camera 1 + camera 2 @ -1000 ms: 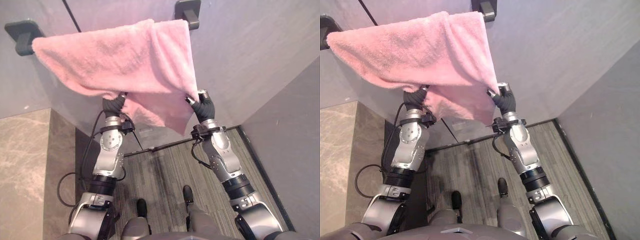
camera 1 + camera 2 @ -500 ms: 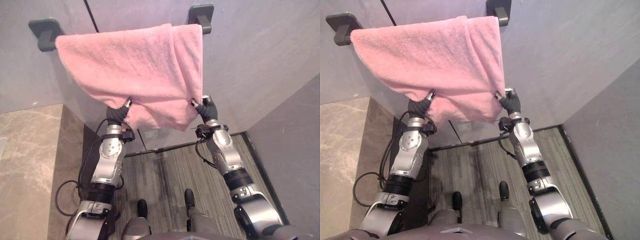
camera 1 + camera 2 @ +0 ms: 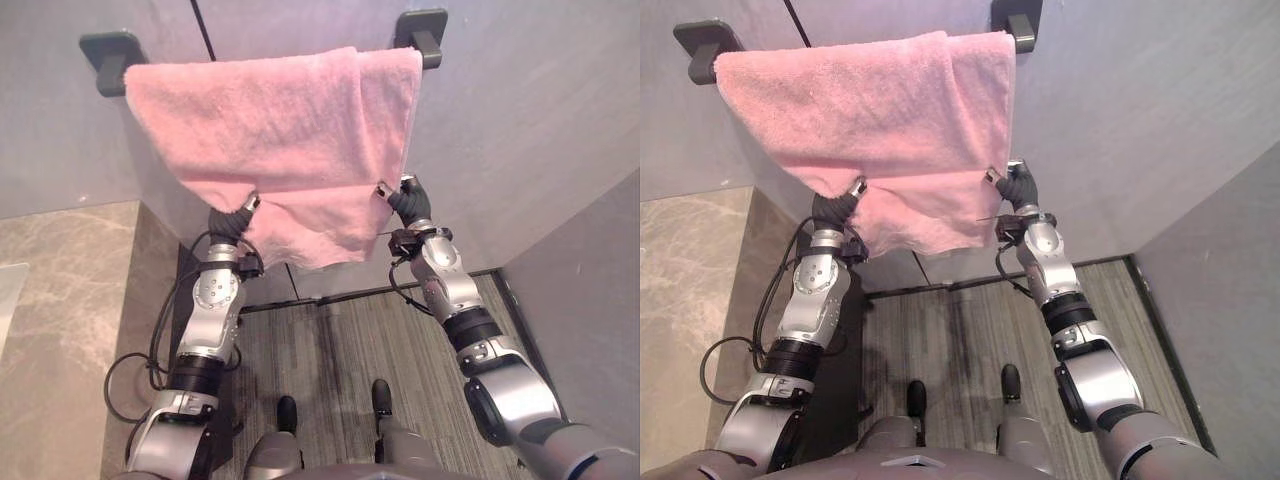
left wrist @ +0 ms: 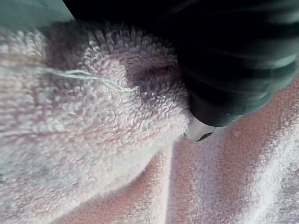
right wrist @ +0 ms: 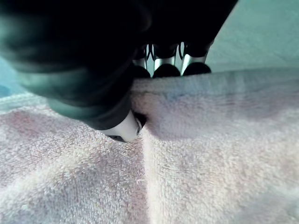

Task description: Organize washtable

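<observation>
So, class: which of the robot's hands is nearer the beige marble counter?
Left. The left hand pinches the pink terry towel on the side by the marble counter; the right hand pinches its far side.

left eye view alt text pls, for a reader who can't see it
A pink towel hangs over a dark wall-mounted towel rail, and the robot's two hands pinch its side edges, the left hand at the left, the right hand at the right. Grey wall behind, striped floor below.

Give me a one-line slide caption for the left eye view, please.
Left hand and right hand pinch the side edges of a pink towel draped over a dark wall-mounted towel rail.
</observation>
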You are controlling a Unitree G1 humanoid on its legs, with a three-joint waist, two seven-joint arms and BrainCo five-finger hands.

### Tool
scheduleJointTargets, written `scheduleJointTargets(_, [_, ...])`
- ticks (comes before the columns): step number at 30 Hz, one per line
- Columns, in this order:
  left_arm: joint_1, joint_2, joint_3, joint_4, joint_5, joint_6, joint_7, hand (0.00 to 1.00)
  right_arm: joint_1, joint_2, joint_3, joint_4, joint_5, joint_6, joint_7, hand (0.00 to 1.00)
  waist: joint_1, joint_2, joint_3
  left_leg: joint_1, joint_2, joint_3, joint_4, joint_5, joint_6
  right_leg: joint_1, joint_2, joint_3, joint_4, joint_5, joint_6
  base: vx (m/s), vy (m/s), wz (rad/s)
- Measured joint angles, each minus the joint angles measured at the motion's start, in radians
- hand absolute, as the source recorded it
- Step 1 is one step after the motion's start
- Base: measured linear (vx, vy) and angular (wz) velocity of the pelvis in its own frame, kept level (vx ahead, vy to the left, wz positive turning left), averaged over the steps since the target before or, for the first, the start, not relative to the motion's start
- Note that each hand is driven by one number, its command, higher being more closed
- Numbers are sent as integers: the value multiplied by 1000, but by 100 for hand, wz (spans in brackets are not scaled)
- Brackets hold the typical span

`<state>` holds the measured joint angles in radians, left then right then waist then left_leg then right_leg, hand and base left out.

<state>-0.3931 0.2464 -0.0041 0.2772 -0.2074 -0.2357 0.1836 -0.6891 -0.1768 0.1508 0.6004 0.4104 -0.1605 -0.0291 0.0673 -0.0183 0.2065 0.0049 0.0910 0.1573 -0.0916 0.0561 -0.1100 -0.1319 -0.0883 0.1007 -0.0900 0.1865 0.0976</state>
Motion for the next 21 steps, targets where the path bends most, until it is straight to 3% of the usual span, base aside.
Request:
scheduleJointTargets(2, [0,0,31,4,0,0,0,100,0,-1,-19,0,0,0,-3,0,0,8,0,0,0,0,0,0,0,-1,0,0,0,-1,0,0,0,0])
scheduleJointTargets(3, [0,0,55,6,0,2,0,0,0,-4,-39,0,0,0,-4,0,0,13,-1,0,0,0,0,0,0,-1,1,1,0,-1,0,0,0,0])
scheduleJointTargets(9, [0,0,97,7,-1,7,3,0,1,-37,-77,-1,-14,1,-22,0,2,18,-1,0,1,-1,0,0,0,-1,1,1,0,-2,0,0,0,0])
scheduleJointTargets(13, [11,20,245,7,-6,7,74,0,33,-95,-203,-1,-18,1,-98,0,2,18,-1,0,1,0,0,0,0,-2,1,1,0,-2,0,0,0,0])
scheduleJointTargets(16, [43,59,266,12,-6,7,87,0,60,-132,-233,-13,-19,1,-110,0,-1,19,-1,0,2,3,0,0,0,-4,2,5,0,-2,0,-1,0,-3])
scheduleJointTargets(21, [58,60,231,14,-2,7,77,0,79,-130,-225,-63,-29,-1,-112,0,1,20,-1,1,2,4,1,0,0,-5,3,6,0,-1,-1,-2,0,-1])
